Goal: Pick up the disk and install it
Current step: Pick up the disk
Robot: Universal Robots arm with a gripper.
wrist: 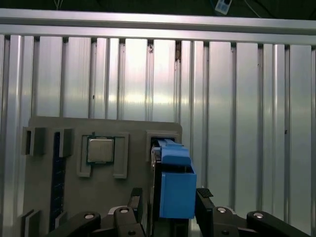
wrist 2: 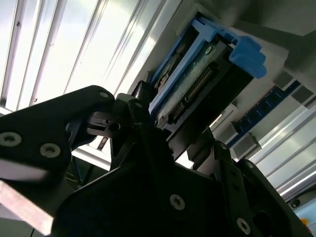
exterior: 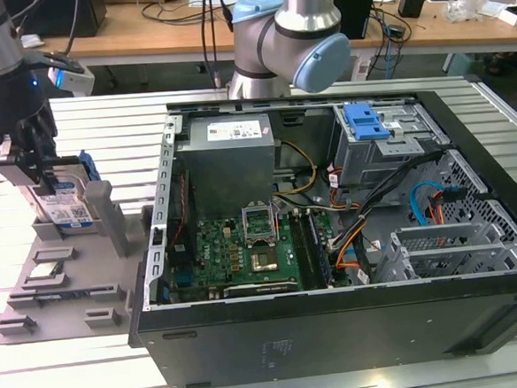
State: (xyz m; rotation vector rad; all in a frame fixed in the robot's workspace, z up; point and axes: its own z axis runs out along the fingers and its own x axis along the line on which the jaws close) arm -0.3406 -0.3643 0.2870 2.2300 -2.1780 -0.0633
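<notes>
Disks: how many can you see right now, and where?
1. The disk stands on edge at the grey holder tray on the exterior view's left, with the tool over it. The drive cage inside the case could hide another.

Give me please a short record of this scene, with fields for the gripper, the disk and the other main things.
gripper: above the grey holder, fingers on both sides of the disk
disk: upright, blue rails; lifted from its slot or not, cannot tell
chip: lying in a holder pocket
computer case: open, at the exterior view's right
drive cage: inside the case, blue latch on top
</notes>
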